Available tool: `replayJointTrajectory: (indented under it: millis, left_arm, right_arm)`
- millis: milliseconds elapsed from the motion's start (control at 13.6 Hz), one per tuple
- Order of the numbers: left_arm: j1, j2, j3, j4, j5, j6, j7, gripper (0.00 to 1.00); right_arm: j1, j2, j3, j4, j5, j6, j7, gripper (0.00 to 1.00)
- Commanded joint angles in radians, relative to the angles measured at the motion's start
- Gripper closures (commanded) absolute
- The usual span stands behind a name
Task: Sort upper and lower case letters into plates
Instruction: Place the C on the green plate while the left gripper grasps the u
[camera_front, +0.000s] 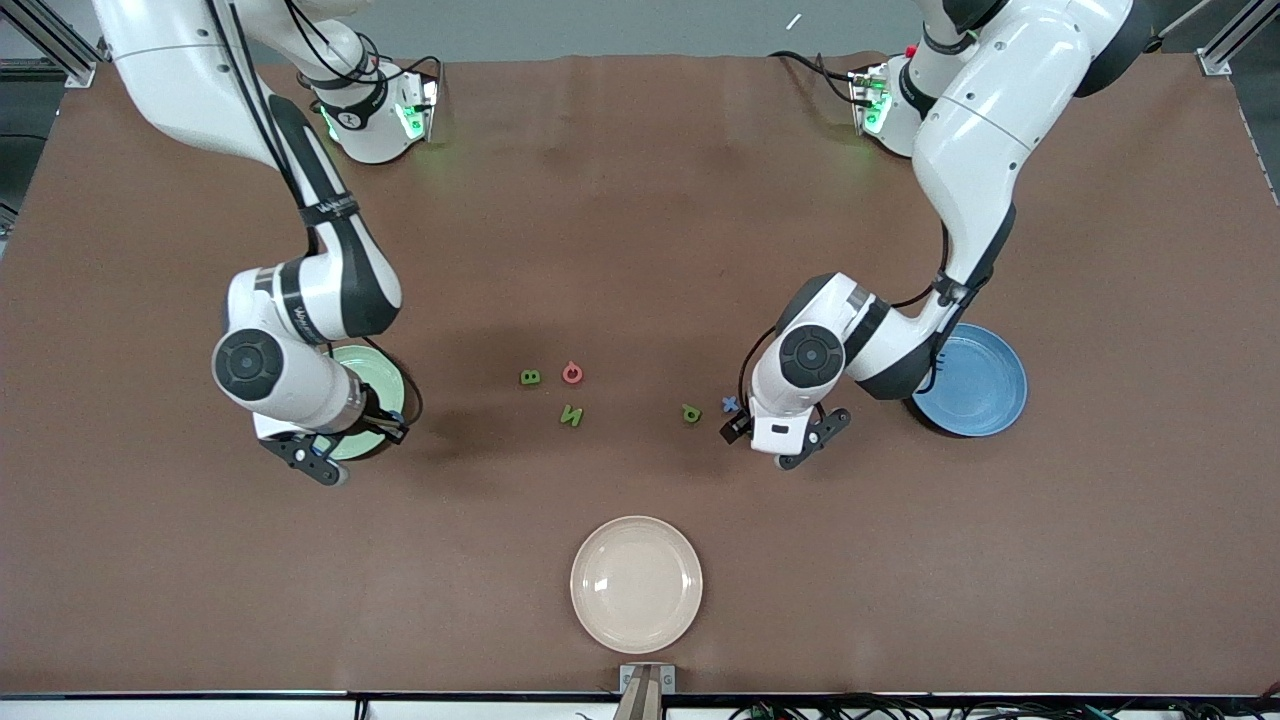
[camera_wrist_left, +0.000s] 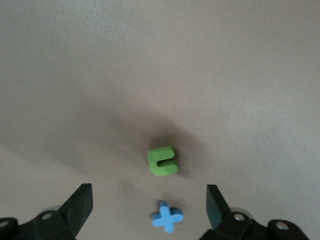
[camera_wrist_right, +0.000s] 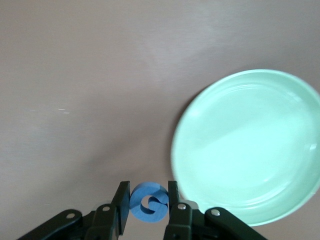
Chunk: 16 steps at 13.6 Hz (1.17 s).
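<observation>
Right gripper (camera_wrist_right: 145, 202) is pinching a blue round letter (camera_wrist_right: 148, 201) between its fingers, hanging just beside the rim of the pale green plate (camera_wrist_right: 250, 145), not yet over it. To do this well: carry it in over the plate's middle, drop low, then release so the piece doesn't bounce off the shallow rim.

Left gripper (camera_wrist_left: 150, 210) has its jaws spread wide over the blue cross-shaped letter (camera_wrist_left: 167, 217), with a green letter (camera_wrist_left: 162, 161) just beside it. Centre on the cross before closing, or a finger may nudge the green one.

Blue plate (camera_front: 975, 385) sits at the left arm's end, partly hidden by that arm. Letters are tiny and chunky; three more lie mid-table: green B (camera_front: 530, 377), red ring (camera_front: 572, 373), green N (camera_front: 571, 416). Cream plate (camera_front: 636, 583) is nearest the front camera.
</observation>
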Motion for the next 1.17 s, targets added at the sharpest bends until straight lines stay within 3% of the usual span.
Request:
replayJointTrajectory:
  millis: [0, 587, 953, 1100]
  left_arm:
    - [-0.013, 0.035, 0.014, 0.051, 0.015, 0.013, -0.072, 0.0]
    - [-0.036, 0.075, 0.045, 0.077, 0.017, 0.069, -0.144, 0.03]
    - [-0.043, 0.081, 0.045, 0.075, 0.017, 0.069, -0.144, 0.39]
    - [-0.042, 0.081, 0.045, 0.075, 0.02, 0.069, -0.141, 0.44]
  right_arm:
    - [-0.04, -0.084, 0.019, -0.141, -0.005, 0.062, -0.062, 1.0]
    - [-0.1, -0.1, 0.017, -0.317, -0.005, 0.26, -0.154, 1.0]
    - [-0.106, -0.091, 0.019, -0.347, -0.002, 0.299, -0.154, 1.0]
    - [-0.106, -0.078, 0.019, -0.347, 0.0, 0.303, -0.154, 1.0]
